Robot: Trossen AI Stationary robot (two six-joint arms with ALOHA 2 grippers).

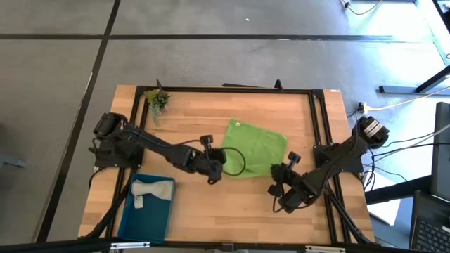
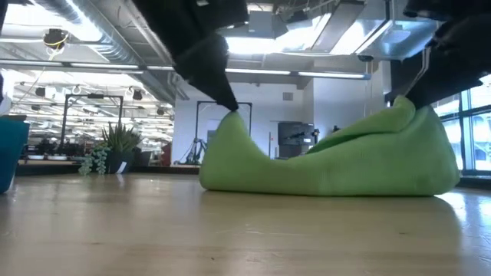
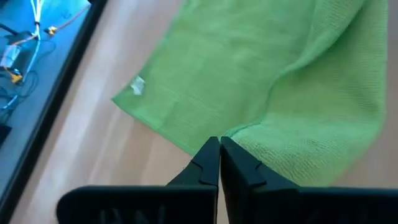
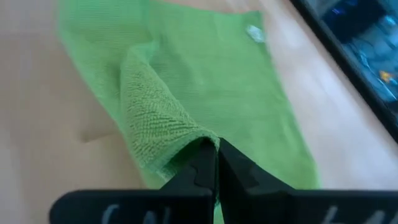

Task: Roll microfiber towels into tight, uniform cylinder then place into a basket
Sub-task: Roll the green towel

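The left gripper (image 3: pixel 219 149) is clamped on one near corner of the green towel (image 1: pixel 254 149), its two dark fingers pressed together with the cloth's edge pinched between their tips. In the low view that corner is drawn up into a peak under the left gripper (image 2: pixel 229 107), above the wooden table (image 1: pixel 232 204).

The right gripper (image 4: pixel 214 151) grips the towel's other near corner in the same way, jaws closed on a fold of the fabric; the cloth curls back over itself just ahead of its fingertips, showing the looped underside. In the low view this side of the green towel (image 2: pixel 330 157) also rises toward the right arm, and the cloth sags in a trough between the two raised corners while its far part lies on the table.

Beyond both grippers the towel spreads flat, with a small white label (image 3: pixel 137 86) near its far edge.

Off to the left gripper's outer side, near the table's front edge, sits the teal basket (image 1: pixel 133 219), with the light grey towel (image 1: pixel 151 191) lying in its far end. A small green plant sprig (image 1: pixel 157 99) stands at the far left corner of the table, well apart from both grippers.
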